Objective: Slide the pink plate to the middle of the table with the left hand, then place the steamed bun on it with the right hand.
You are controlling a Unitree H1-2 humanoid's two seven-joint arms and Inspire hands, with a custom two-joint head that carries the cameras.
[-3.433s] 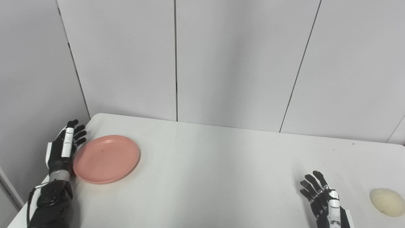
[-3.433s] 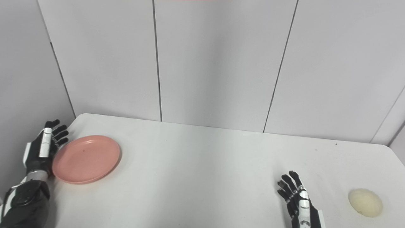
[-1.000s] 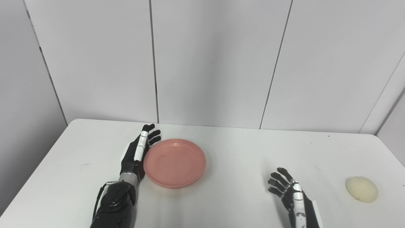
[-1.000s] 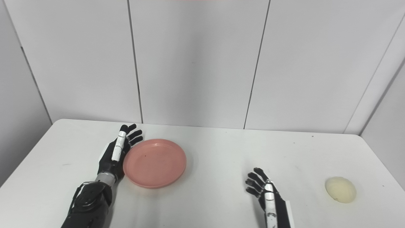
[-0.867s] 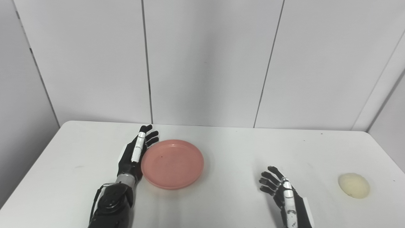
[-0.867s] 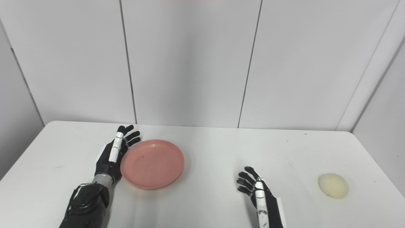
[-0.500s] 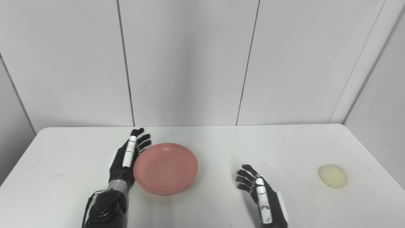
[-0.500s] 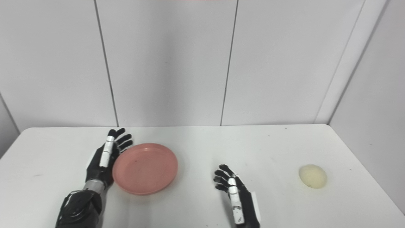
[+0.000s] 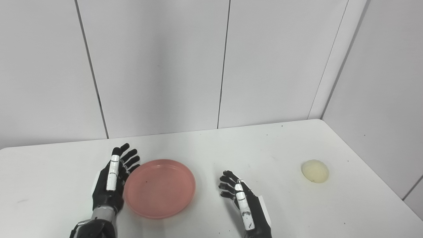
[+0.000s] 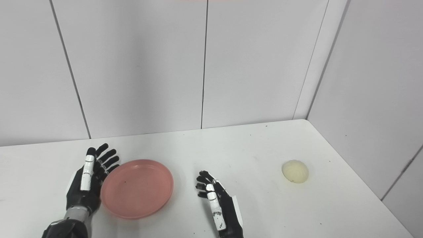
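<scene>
1. Black left hand (image 9: 112, 180), fingers spread and holding nothing, rests against the pink plate (image 9: 160, 188) near the white bench's (image 9: 271, 145) back edge.
2. Right hand (image 9: 243, 205) hovers open, empty.
3. Steamed bun (image 9: 315, 171) sits near the right edge.

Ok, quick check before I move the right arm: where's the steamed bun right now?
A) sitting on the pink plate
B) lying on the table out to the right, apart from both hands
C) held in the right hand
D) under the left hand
B: the steamed bun lies on the table far to the right, while the pink plate is bare and the right hand is open, holding nothing.
</scene>
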